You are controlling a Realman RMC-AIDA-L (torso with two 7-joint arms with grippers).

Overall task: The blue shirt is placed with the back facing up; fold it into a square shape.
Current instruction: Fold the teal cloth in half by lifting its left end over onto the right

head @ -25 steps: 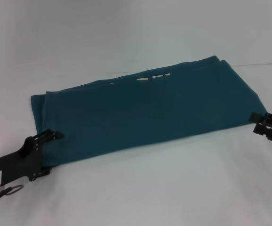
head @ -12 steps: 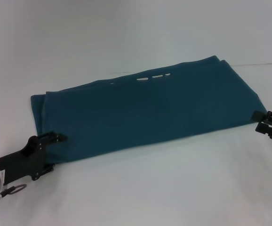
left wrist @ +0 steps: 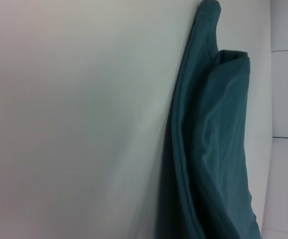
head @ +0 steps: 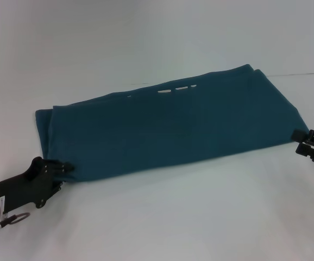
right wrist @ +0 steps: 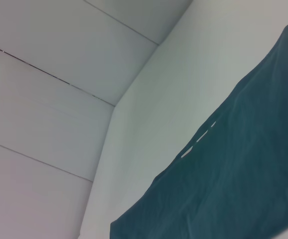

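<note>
The blue shirt [head: 173,128] lies on the white table, folded into a long band running from near left to far right. A strip of white lettering [head: 176,89] peeks out at its far edge. My left gripper [head: 63,176] is at the band's near left corner, its jaws drawn in on the cloth edge. My right gripper [head: 303,140] is at the band's near right corner, open above the cloth. The left wrist view shows the layered folded edge of the shirt [left wrist: 218,149]. The right wrist view shows the shirt [right wrist: 243,189] from its right end.
The white table [head: 200,217] extends around the shirt, with bare surface in front of and behind it. A thin seam line [head: 303,74] runs across the far right. White panelled walls [right wrist: 59,74] stand beyond the table.
My left gripper's jaws have narrowed from wide open down onto the shirt's near left corner. My right gripper has shifted slightly at the right corner. The shirt's near left edge has been drawn up a little; the rest has not moved.
</note>
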